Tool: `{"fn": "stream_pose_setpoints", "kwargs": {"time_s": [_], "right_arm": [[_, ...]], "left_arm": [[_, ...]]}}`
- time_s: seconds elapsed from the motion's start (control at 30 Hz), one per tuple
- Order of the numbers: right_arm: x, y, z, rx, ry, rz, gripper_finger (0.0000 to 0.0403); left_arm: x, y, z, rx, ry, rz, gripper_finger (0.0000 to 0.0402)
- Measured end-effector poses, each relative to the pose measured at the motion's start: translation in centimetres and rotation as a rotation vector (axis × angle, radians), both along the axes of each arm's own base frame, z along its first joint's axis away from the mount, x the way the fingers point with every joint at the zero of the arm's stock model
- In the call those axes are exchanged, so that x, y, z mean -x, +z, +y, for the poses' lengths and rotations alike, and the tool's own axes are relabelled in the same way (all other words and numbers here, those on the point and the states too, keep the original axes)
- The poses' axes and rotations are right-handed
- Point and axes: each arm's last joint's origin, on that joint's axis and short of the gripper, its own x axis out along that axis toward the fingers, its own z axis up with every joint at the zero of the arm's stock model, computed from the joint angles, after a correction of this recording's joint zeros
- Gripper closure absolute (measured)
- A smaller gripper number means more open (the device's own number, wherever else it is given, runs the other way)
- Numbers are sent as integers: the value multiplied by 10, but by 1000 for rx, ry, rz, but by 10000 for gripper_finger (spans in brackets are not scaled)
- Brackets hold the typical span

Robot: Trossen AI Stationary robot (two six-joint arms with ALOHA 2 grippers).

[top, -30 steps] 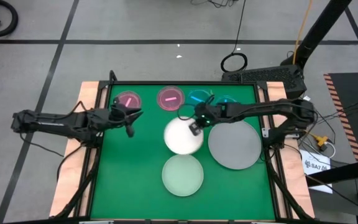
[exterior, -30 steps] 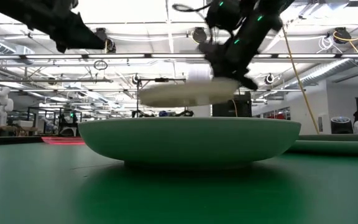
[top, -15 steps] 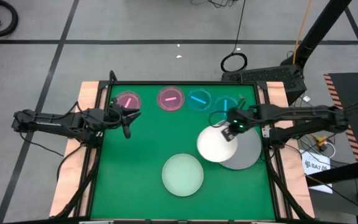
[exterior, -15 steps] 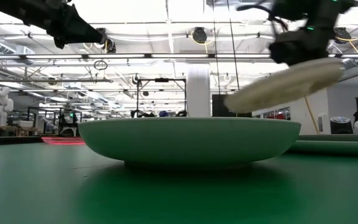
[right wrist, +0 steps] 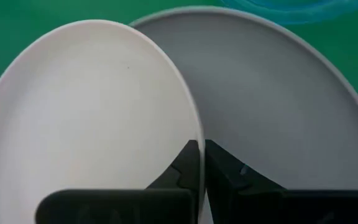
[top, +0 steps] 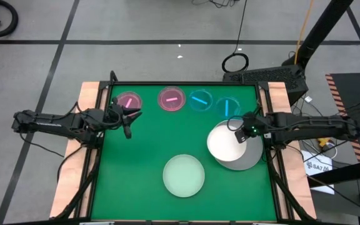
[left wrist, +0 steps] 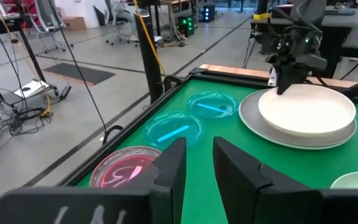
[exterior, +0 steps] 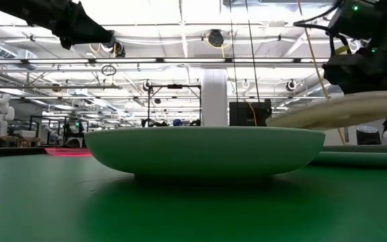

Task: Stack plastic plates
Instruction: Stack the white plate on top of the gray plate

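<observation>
Plates, plastic, seven visible on the green table; listed from the near edge to the far edge.

Pale green plate, medium: alone at the near centre, flat on the mat, untouched. In the low view it fills the foreground as a shallow dish with a raised rim.

White plate, medium: held by the right gripper, whose fingers are pinched narrow on its rim at the side toward the right arm. It hangs tilted just over the grey plate, large, which lies at the right side of the table. The white plate sits off-centre, toward the table's middle; whether its low edge touches the grey one cannot be told.

Small translucent plates, far row: pink plate, second pink plate, blue plate, second blue plate, side by side, apart from each other.

Left gripper: waits above the left side near the first pink plate, fingers set a narrow gap apart, holding nothing.

Handling, judged: all pieces look light, stiff and smooth, so slippery under the fingers rather than fragile. The rim is the only sensible hold, since the faces are flat and broad. A single-edge pinch lets a plate droop, so a level, centred release matters.
</observation>
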Motion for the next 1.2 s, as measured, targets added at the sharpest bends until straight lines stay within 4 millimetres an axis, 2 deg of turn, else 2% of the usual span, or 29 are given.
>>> {"fn": "stream_pose_setpoints", "kwargs": {"time_s": [0.43, 0.73, 0.97, 1.07, 1.2], "right_arm": [[-18, 12, -2, 63, 52, -211, 399], [-23, 5, -4, 91, 63, -148, 399], [-53, 20, 1, 189, 158, -401, 399], [-64, 17, -1, 272, 85, -414, 399], [-80, 2, -6, 330, -42, -358, 399]], "left_arm": [[0, 0, 0, -21, -4, 10, 314], [0, 0, 0, -21, -4, 14, 314], [0, -1, 0, -21, -4, 16, 314], [0, -1, 0, -21, -4, 16, 314], [0, -1, 0, -22, -4, 16, 314]]}}
